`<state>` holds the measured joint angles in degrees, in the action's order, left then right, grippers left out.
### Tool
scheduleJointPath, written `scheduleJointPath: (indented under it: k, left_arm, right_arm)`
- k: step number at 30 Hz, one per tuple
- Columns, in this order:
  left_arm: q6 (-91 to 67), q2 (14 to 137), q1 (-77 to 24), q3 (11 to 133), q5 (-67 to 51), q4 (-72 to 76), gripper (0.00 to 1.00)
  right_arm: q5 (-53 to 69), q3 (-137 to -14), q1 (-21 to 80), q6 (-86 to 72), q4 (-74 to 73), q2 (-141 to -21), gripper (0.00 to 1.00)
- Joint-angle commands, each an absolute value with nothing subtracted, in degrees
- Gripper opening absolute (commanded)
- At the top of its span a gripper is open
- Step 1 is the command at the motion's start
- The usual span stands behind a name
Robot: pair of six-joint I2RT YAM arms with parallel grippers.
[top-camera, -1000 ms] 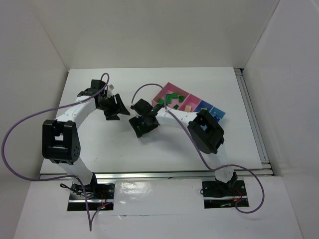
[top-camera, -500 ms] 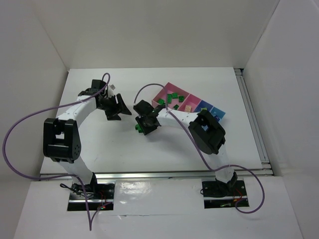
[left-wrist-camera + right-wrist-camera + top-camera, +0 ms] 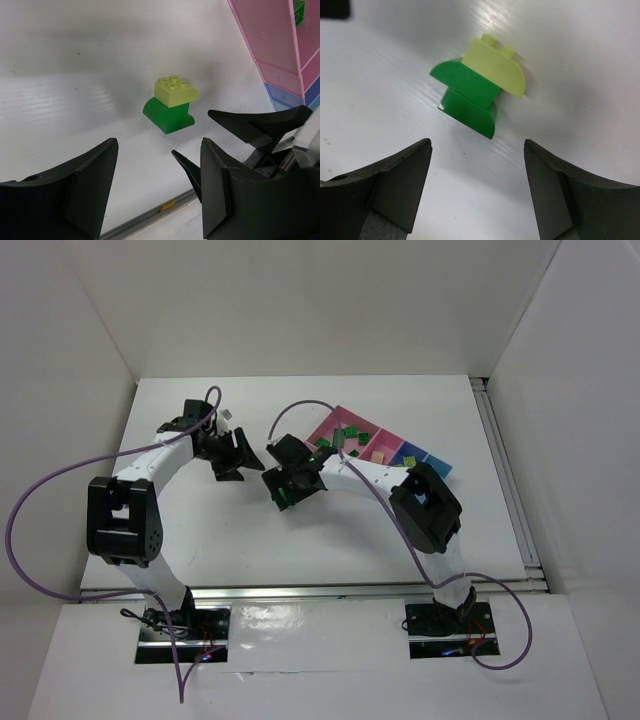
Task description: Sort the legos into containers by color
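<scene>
A small stack of legos lies on the white table: a pale yellow-green brick (image 3: 496, 66) joined to dark green bricks (image 3: 468, 98). My right gripper (image 3: 477, 144) hovers open just above the stack, touching nothing. The left wrist view shows the same stack (image 3: 170, 106) ahead of my open, empty left gripper (image 3: 159, 145). In the top view the left gripper (image 3: 246, 455) is left of the right gripper (image 3: 284, 488), which mostly hides the stack. The containers (image 3: 395, 440), pink and blue, hold several green legos (image 3: 345, 440) and a cream one (image 3: 379, 455).
The right gripper's black fingers (image 3: 250, 125) reach into the left wrist view from the right. The pink container wall (image 3: 267, 40) and blue boxes (image 3: 282, 95) stand beyond them. White walls enclose the table; purple cables loop over both arms.
The right gripper has shifted and turned slightly over the stack, and its elbow has swung right. The left arm has hardly moved.
</scene>
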<state>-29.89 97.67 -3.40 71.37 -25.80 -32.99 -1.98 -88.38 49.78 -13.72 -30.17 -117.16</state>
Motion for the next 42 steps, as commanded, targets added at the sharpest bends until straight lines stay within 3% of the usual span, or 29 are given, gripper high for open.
scheduleJointPath:
  k: [1,13,26,34,36,40,42]
  left_arm:
    - [-28.39,98.44,-3.25,73.3,-26.02,-32.61,0.71]
    - [-29.44,98.96,-3.25,73.3,-24.96,-33.22,0.73]
    - [-29.44,98.96,-3.25,73.3,-24.96,-32.7,0.73]
    - [-29.44,98.96,-3.25,72.77,-24.96,-32.7,0.73]
    - [-29.44,98.96,-3.25,72.77,-24.96,-32.7,0.73]
    - [-29.44,98.96,-3.25,72.25,-26.19,-32.7,0.73]
    - [-28.83,98.96,-3.25,72.25,-28.29,-32.7,0.73]
  right_arm:
    - [-1.58,-92.72,49.83,-17.22,-32.07,-116.72,0.82]
    - [-2.45,-95.62,49.83,-22.41,-32.17,-121.46,0.83]
    - [-5.97,-92.64,49.83,-22.68,-26.28,-122.61,0.62]
    - [-5.45,-93.86,49.83,-21.62,-26.36,-124.19,0.62]
    - [-6.49,-93.87,49.83,-21.62,-26.37,-124.72,0.59]
    - [-7.73,-94.39,49.83,-21.01,-27.51,-123.67,0.42]
    - [-7.04,-92.56,49.83,-18.82,-25.67,-121.12,0.4]
